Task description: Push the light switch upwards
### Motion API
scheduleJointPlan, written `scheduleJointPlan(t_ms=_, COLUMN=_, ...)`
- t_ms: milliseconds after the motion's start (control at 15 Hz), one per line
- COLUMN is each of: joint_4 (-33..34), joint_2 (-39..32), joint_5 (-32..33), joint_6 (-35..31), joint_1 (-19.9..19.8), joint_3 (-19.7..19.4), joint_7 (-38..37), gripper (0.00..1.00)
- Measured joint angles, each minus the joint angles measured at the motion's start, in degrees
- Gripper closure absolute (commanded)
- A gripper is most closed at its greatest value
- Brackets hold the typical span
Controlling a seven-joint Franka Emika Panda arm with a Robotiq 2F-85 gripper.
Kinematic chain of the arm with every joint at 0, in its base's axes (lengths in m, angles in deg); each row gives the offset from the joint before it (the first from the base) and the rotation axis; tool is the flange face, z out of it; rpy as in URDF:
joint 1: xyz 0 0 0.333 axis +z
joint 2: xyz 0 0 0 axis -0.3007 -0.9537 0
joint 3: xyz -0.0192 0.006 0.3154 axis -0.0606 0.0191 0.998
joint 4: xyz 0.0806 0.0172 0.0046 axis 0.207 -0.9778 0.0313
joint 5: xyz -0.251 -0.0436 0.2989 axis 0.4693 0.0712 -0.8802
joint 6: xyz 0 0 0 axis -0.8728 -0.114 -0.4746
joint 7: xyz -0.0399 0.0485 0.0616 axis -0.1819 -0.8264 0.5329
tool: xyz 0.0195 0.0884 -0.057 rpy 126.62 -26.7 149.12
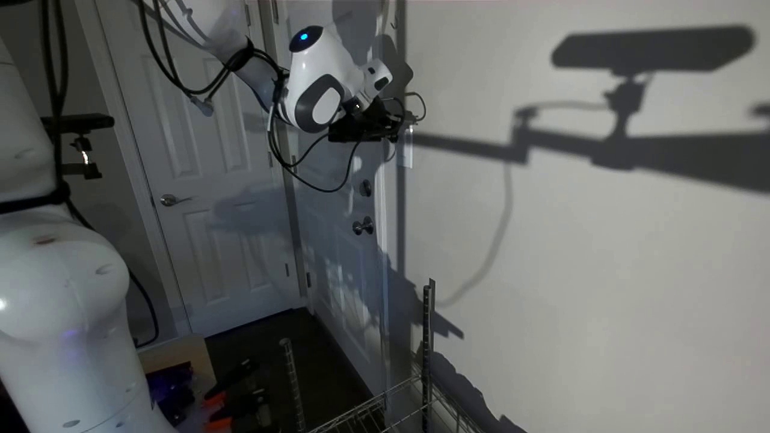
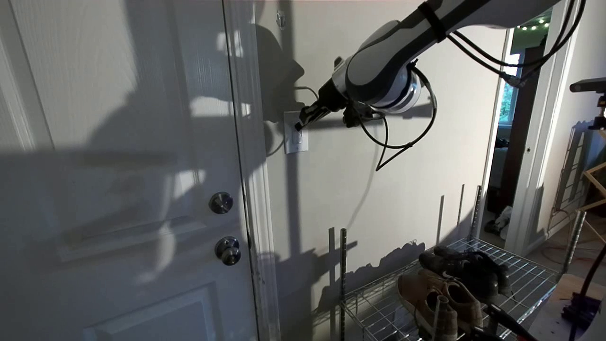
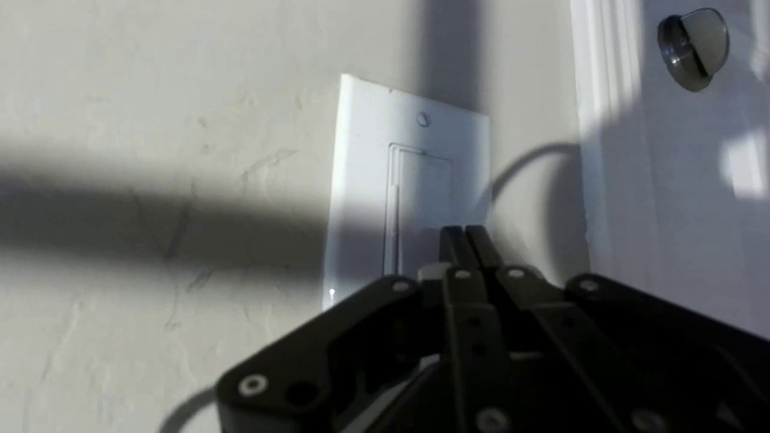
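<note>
Nearest the wrist camera, at the lower edge of that view, lies the black two-fingered claw (image 3: 464,230), its slender dark fingers (image 3: 456,249) together, side by side. Beyond their tips is the light switch (image 3: 424,186), a white rectangular rocker set in a white rectangular wall plate (image 3: 358,180); the fingertips overlap one end of the rocker, though contact cannot be determined. A small round screw (image 3: 423,119) marks the plate's far end. The plate is mounted on a pale, slightly uneven wall (image 3: 120,90) crossed by soft-edged shadows, with a white moulded door frame (image 3: 613,120) to its right. In an exterior view, a white panelled door (image 2: 94,118) occupies the left foreground, bearing a round metal deadbolt (image 2: 221,202) above a round metal doorknob (image 2: 230,255). A white-and-grey robot arm (image 2: 390,66) extends from the upper right; the claw, inclined downward, lies before the upper part of the plate, the lower part being visible. Below right, a silver wire shelf (image 2: 528,270) carries tan shoes (image 2: 411,288) and black shoes (image 2: 473,273). In an exterior view with the arm's broad white lower section (image 1: 60,300) in the left foreground, a blue light (image 1: 304,36) shows near the wrist; part of the plate appears just below the claw, whose fingers cannot be distinguished here. Behind the arm stands a lever-handled white door (image 1: 198,168).
</note>
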Motion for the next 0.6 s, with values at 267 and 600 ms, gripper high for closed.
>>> scheduleJointPlan(t_ms=267, joint_4=0.4, joint_2=-1.2, joint_5=0.2, joint_6=-2.6, joint_1=0.0, joint_3=0.0, joint_7=0.0, gripper=0.94)
scheduleJointPlan(t_ms=600, joint_4=-0.6, joint_2=-1.9, joint_5=2.0, joint_6=-6.3, joint_1=-0.1, joint_3=0.0, joint_7=0.0, gripper=0.95)
